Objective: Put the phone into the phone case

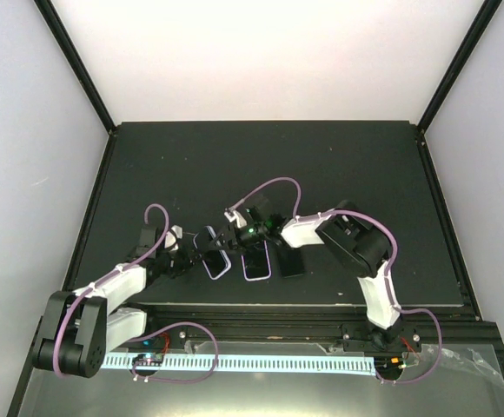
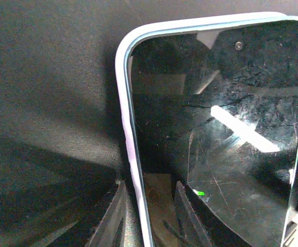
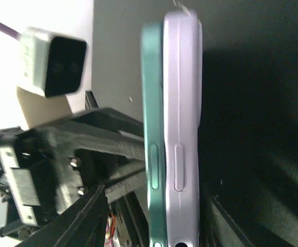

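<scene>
On the bench, the phone seems only partly seated in the case; right jaws are spread around both, left jaws slightly apart astride the rim, so pressing home remains.

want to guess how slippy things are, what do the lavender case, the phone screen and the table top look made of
Lavender case: likely soft silicone or rubbery plastic, matte; rounded edges, moulded button bump, dull sheen.
Phone screen: glass, glossy; crisp reflections and fine scratches.
Table top: dark, matte, faintly grainy; could be a mat or coated board, hard to tell.
</scene>
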Motion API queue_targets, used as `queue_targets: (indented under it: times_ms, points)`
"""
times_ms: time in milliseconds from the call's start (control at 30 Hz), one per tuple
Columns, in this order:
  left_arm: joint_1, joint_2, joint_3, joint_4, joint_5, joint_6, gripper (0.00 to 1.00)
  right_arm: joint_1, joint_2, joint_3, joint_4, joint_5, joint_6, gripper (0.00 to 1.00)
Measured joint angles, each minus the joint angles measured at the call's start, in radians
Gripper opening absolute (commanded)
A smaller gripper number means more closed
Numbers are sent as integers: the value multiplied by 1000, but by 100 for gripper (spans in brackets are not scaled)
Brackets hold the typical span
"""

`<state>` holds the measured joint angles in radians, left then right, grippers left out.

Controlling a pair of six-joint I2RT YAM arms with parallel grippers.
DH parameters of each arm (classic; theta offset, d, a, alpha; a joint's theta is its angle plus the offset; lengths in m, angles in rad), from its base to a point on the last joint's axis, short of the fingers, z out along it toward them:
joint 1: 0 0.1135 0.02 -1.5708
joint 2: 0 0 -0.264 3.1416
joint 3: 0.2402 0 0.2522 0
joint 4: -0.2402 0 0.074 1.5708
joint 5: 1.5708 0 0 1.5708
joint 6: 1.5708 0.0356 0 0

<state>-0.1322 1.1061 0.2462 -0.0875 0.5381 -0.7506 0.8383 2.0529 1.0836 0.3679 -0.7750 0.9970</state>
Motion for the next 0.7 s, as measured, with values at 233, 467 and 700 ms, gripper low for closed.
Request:
queue_targets:
  times_ms: [233,467,700]
  points:
    - [-6,3,0,7,5,0,29,34,26,14,-85,-39,-39,31]
    - [-6,7,0,8,5,6,29,35,22,11,-78,-50,-30,46]
    - [-6,9,0,9,5,14,29,36,-1,-24,-31,-50,0,43]
